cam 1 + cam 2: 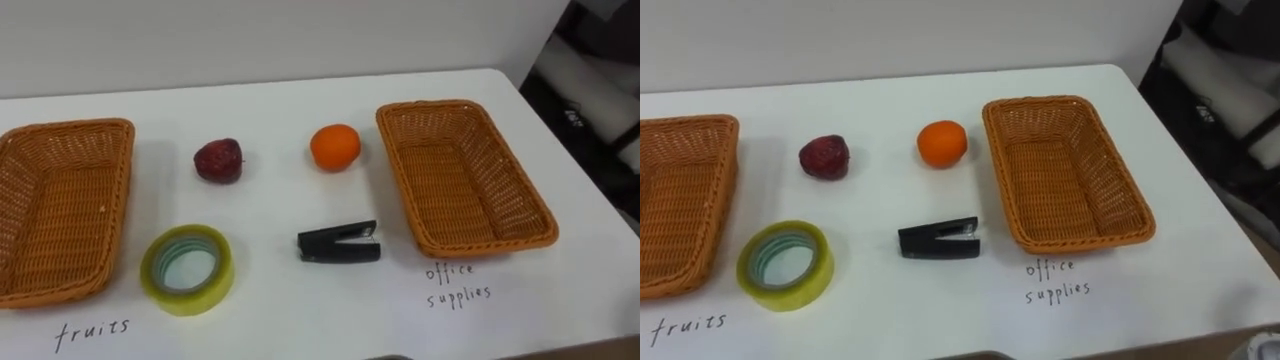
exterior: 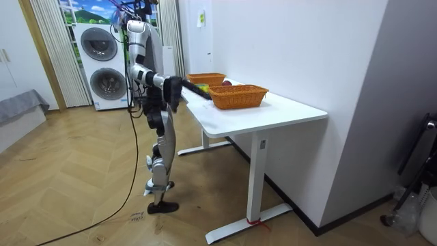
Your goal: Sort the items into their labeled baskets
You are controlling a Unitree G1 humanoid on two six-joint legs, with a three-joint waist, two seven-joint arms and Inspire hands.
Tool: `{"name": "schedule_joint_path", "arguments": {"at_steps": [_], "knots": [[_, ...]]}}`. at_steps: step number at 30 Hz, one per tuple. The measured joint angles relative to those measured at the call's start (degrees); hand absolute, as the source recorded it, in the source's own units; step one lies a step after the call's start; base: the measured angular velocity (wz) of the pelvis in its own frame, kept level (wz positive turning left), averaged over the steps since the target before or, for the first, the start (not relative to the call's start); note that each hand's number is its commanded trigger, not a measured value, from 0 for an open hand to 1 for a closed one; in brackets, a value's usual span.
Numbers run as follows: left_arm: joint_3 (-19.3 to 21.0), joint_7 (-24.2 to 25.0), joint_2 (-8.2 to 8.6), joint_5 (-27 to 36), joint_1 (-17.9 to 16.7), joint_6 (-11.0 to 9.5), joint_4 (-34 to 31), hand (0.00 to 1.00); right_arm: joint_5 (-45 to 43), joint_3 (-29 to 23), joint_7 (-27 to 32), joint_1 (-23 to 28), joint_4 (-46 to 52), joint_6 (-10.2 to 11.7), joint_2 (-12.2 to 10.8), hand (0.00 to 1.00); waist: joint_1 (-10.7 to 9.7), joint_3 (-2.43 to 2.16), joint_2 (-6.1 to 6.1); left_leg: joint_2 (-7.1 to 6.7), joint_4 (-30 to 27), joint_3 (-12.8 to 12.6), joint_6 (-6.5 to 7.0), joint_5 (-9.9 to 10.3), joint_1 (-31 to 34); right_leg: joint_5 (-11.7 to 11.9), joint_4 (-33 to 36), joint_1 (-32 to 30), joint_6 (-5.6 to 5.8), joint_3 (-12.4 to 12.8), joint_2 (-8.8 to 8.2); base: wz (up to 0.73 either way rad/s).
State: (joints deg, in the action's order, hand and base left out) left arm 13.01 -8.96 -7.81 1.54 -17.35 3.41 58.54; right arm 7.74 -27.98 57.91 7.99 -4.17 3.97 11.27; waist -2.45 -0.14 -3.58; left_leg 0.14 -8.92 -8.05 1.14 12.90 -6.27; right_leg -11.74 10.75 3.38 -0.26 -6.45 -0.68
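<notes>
Nothing is sitting in either basket yet. All four items are lying on the white worktop (image 1: 270, 100) between them. The dark red round fruit (image 1: 217, 160) and the smooth round orange (image 1: 335, 147) are resting in the back row. The yellow-green roll of clear tape (image 1: 187, 268) and the black stapler (image 1: 339, 242) are lying in front. Handwriting on the worktop is marking the rectangular woven wicker basket on the left (image 1: 60, 210) for fruit and the matching wicker basket on the right (image 1: 462, 175) for office supplies.

The layout is inviting a mix-up, I judge. The orange is lying just beside the supplies basket and the tape just beside the fruit basket, so each is needing a carry to the far side. Either fruit could roll away if a hand nudges it instead of enclosing it. The low, slim stapler could skid under a shallow grasp.

The room view is adding the robot's stance: it is standing at the worktop's edge on a wooden floor (image 2: 82, 178), holding its right hand (image 2: 174, 87) forward at the near edge. I cannot tell whether that hand is spread or closed. The eye views are giving the items' layout, which the nearer basket is largely hiding from the room camera.
</notes>
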Motion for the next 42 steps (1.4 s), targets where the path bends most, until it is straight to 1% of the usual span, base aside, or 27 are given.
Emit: {"name": "schedule_joint_path", "arguments": {"at_steps": [2, 5, 6, 8, 9, 12, 13, 16, 19, 22, 24, 25, 26, 28, 29, 32, 35, 37, 38, 40, 42], "knots": [[-0.8, 0.0, -0.01, 0.1, 0.0, -0.1, 0.3, 0.0, -2.7, 1.1, -0.5, -0.3, 3.2, 0.0, 0.0, 0.0, 0.1, 0.01, 0.03, -0.01, 0.1, 0.0, 0.0, 0.0, 0.1, 0.0, 0.1, 0.0, 0.02, -0.1, 0.0, 0.0], [-1.5, -0.1, -0.15, 0.1, 0.8, -0.7, 3.2, 0.0, -6.2, 2.3, -1.8, -1.6, 7.4, 0.1, 0.3, 0.0, -0.2, 0.0, -0.3, -0.02, 0.2, 0.3, 0.0, 0.0, -0.3, 0.0, -0.1, 0.7, 0.02, -0.8, -0.09, 0.07], [-1.5, -0.2, -0.14, 0.1, 1.3, -0.9, 4.0, 0.0, -7.8, 2.3, -2.0, -2.0, 8.7, 0.1, 0.4, 0.0, -0.1, 0.08, -0.58, -0.02, 0.2, 0.4, -0.01, 0.0, -0.2, 0.0, -0.1, 0.6, 0.02, -0.9, -0.09, 0.08], [-1.6, -0.2, -0.15, 0.1, 1.3, -1.0, 4.5, 0.0, -9.0, 2.6, -2.3, -2.3, 10.7, 0.1, 1.0, 0.0, -0.1, 0.1, -1.0, -0.02, 0.2, 0.8, -0.01, 0.0, -0.1, 0.0, -0.2, 0.7, 0.02, -1.3, -0.13, 0.09], [-2.0, -0.3, -0.18, 0.1, 1.3, -1.0, 4.6, 0.0, -10.1, 2.9, -2.6, -2.4, 12.1, 0.1, 1.6, 0.0, 0.1, 0.11, -1.29, -0.04, 0.2, 0.9, -0.01, 0.0, 0.0, 0.0, -0.2, 0.7, 0.02, -1.5, -0.17, 0.06], [-2.8, -0.4, -0.34, 0.0, 1.1, -0.9, 4.6, 0.0, -10.6, 4.3, -4.4, -2.5, 15.1, 0.2, 3.1, 0.0, 0.4, 0.11, -1.87, -0.03, 0.1, 1.0, -0.01, 0.0, 0.1, 0.0, -0.4, 0.6, 0.02, -1.6, -0.17, 0.01], [-3.2, -0.4, -0.58, 0.0, 1.1, -0.9, 4.7, 0.0, -10.5, 4.3, -4.9, -2.5, 15.5, 0.2, 3.5, 0.0, 1.0, 0.07, -2.08, -0.03, 0.1, 1.1, -0.01, 0.0, 0.1, 0.0, -0.4, 0.6, 0.02, -1.6, -0.17, 0.0], [-4.3, -0.4, -1.17, 0.0, 1.3, -0.9, 6.0, 0.0, -10.5, 5.2, -5.6, -3.7, 16.0, 0.2, 3.7, 0.0, 1.5, 0.05, -2.27, -0.03, 0.1, 1.3, -0.01, 0.0, 0.1, 0.0, -0.2, 0.7, 0.02, -1.6, -0.17, 0.0], [-5.5, -0.2, -1.17, 0.0, 1.4, -0.8, 6.2, 0.0, -10.5, 6.9, -7.0, -6.1, 16.3, 0.2, 3.7, 0.0, 1.4, 0.07, -2.36, -0.04, 0.0, 1.7, -0.01, 0.0, 0.2, 0.0, -0.1, 0.7, 0.01, -1.9, -0.24, 0.05], [-5.2, 0.7, -1.21, -0.2, 1.5, -0.8, 5.7, 0.0, -10.5, 7.1, -8.6, -9.4, 17.5, 0.2, 3.9, 0.0, 1.4, 0.08, -2.22, -0.04, -0.4, 2.2, -0.01, 0.0, 0.7, 0.0, -0.1, 0.6, -0.01, -2.4, -0.3, 0.1], [-5.2, 0.9, -1.2, -1.6, 1.5, -0.8, 5.7, 0.0, -10.8, 7.1, -9.4, -10.3, 19.2, 0.2, 4.2, 0.0, 1.5, 0.07, -2.07, -0.05, -0.5, 2.6, -0.02, 0.0, 0.7, 0.0, -0.1, 0.8, -0.02, -2.6, -0.29, 0.09], [-5.2, 0.9, -1.2, -2.4, 1.5, -0.8, 5.7, 0.0, -11.3, 7.1, -10.0, -10.3, 19.8, 0.2, 4.8, 0.0, 1.5, 0.12, -2.01, -0.05, -0.5, 2.9, -0.02, 0.0, 0.7, 0.0, -0.1, 1.0, -0.02, -3.0, -0.3, 0.12], [-5.2, 0.9, -1.18, -2.6, 1.5, -0.8, 5.8, 0.0, -11.3, 7.2, -10.3, -10.3, 20.0, 0.2, 5.1, 0.0, 1.6, 0.07, -2.1, -0.04, -0.5, 3.0, -0.02, 0.0, 0.7, 0.0, 0.0, 1.1, -0.02, -3.1, -0.3, 0.09], [-5.2, 0.9, -1.11, -4.2, 1.5, -0.8, 5.8, 0.0, -11.7, 8.6, -11.4, -10.3, 20.8, 0.2, 6.4, 0.0, 1.7, 0.05, -2.09, -0.01, -0.6, 3.1, -0.03, 0.0, 0.6, 0.1, 0.0, 1.5, -0.04, -3.3, -0.3, 0.04], [-5.2, 0.9, -1.11, -4.7, 1.6, -0.8, 5.8, 0.0, -12.0, 8.9, -11.8, -10.3, 20.9, 0.1, 6.6, 0.0, 1.7, 0.05, -2.09, -0.01, -0.6, 3.1, -0.03, 0.0, 0.7, 0.1, 0.1, 1.5, -0.04, -3.3, -0.3, 0.0], [-5.2, 0.7, -1.03, -6.5, 2.0, -0.7, 5.9, 0.0, -13.1, 9.2, -14.9, -11.1, 20.9, -0.2, 6.8, 0.0, 1.8, 0.03, -2.06, 0.03, -0.6, 3.4, -0.04, 0.0, 0.6, 0.1, 0.1, 1.6, -0.06, -3.4, -0.33, 0.01], [-5.2, 0.7, -1.03, -6.9, 2.2, 0.0, 5.9, 0.0, -13.0, 9.4, -17.7, -12.2, 21.9, -0.8, 7.1, 0.0, 2.1, 0.01, -1.93, 0.02, -0.6, 3.4, -0.04, 0.0, 0.7, 0.1, 0.1, 1.7, -0.07, -3.6, -0.36, 0.0], [-5.2, 0.8, -1.01, -8.5, 2.1, 0.4, 5.9, 0.0, -13.0, 10.0, -20.0, -13.1, 23.4, -1.6, 7.2, 0.0, 2.4, 0.1, -1.61, 0.08, -0.6, 3.4, -0.05, 0.0, 0.6, 0.2, 0.0, 2.0, -0.14, -3.8, -0.34, 0.0], [-5.2, 0.9, -1.01, -9.0, 2.2, 0.4, 5.9, 0.0, -13.0, 10.1, -20.7, -13.1, 23.7, -1.6, 7.2, 0.0, 2.5, 0.06, -1.66, 0.06, -0.6, 3.5, -0.05, 0.0, 0.5, 0.2, 0.0, 2.1, -0.15, -3.8, -0.35, 0.0], [-4.7, 1.3, -1.01, -11.1, 2.3, 0.4, 5.5, 0.0, -13.4, 11.4, -23.6, -13.1, 24.9, -1.6, 7.4, 0.0, 3.0, 0.12, -1.53, 0.08, -0.6, 3.5, -0.06, 0.0, 0.5, 0.2, 0.0, 2.0, -0.15, -3.8, -0.33, 0.0], [-4.6, 1.7, -1.01, -12.0, 2.2, 0.4, 5.2, 0.0, -14.1, 12.8, -26.6, -13.8, 25.1, -1.8, 7.4, 0.0, 3.1, 0.09, -1.47, 0.17, -0.6, 3.4, -0.07, 0.0, 0.6, 0.2, 0.0, 1.8, -0.19, -3.8, -0.35, 0.0]]}}
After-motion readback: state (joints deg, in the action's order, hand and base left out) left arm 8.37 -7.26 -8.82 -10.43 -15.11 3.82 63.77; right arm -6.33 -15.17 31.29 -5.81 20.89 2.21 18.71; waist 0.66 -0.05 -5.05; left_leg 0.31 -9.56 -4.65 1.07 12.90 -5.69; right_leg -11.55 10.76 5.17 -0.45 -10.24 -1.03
